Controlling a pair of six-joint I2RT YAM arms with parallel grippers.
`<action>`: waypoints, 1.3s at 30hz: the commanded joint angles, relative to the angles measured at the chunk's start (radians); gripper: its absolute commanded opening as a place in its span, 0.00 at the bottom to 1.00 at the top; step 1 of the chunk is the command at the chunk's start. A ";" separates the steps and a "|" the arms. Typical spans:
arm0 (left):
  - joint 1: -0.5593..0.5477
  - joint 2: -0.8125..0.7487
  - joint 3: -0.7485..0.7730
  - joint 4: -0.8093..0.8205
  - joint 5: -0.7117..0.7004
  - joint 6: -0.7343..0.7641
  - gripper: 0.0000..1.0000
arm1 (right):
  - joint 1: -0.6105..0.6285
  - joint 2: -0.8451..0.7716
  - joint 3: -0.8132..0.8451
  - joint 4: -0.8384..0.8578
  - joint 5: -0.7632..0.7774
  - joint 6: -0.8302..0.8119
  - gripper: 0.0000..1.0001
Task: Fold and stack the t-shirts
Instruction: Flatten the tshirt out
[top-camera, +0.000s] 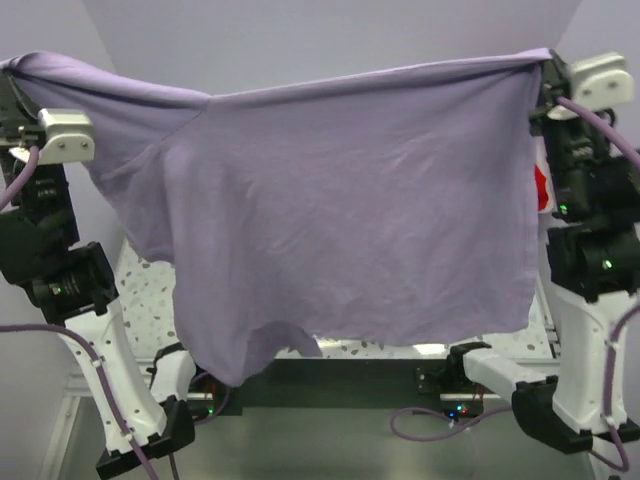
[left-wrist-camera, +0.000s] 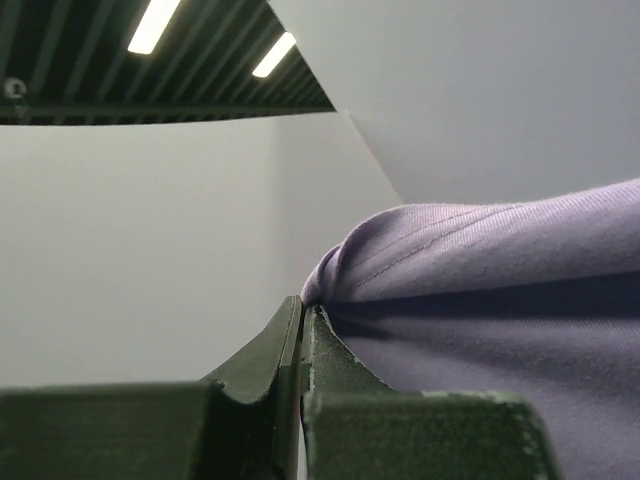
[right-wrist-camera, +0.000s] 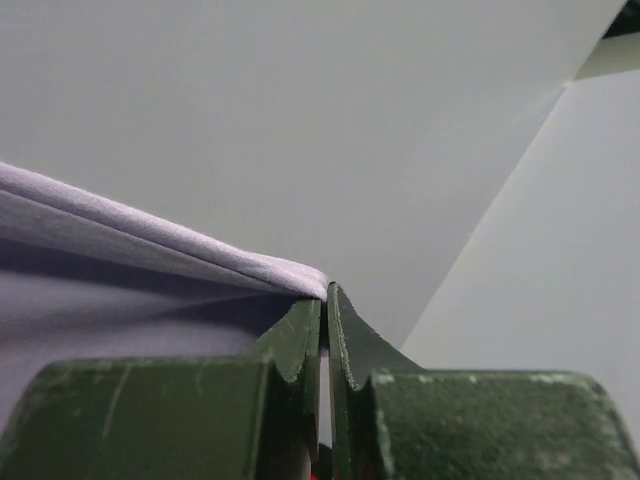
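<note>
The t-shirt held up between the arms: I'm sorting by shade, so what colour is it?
The t-shirt is plain lavender purple, clearest in the top external view.

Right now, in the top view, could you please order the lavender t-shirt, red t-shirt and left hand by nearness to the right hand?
1. lavender t-shirt: pinched in the right hand.
2. red t-shirt: sliver just below.
3. left hand: far left.

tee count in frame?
1: lavender cloth t-shirt, hung spread between left hand and right hand. Red patch past its right edge may be another; more could hide behind.
</note>
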 joint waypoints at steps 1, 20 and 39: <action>0.013 0.078 -0.025 -0.119 0.107 0.095 0.00 | -0.009 0.115 -0.076 0.063 -0.001 -0.048 0.00; -0.283 0.791 -0.326 -0.095 -0.069 0.097 0.00 | 0.011 0.860 -0.413 0.302 -0.145 -0.094 0.00; -0.320 1.413 0.428 -0.284 -0.118 0.003 0.00 | 0.020 1.329 0.125 0.224 -0.002 -0.183 0.00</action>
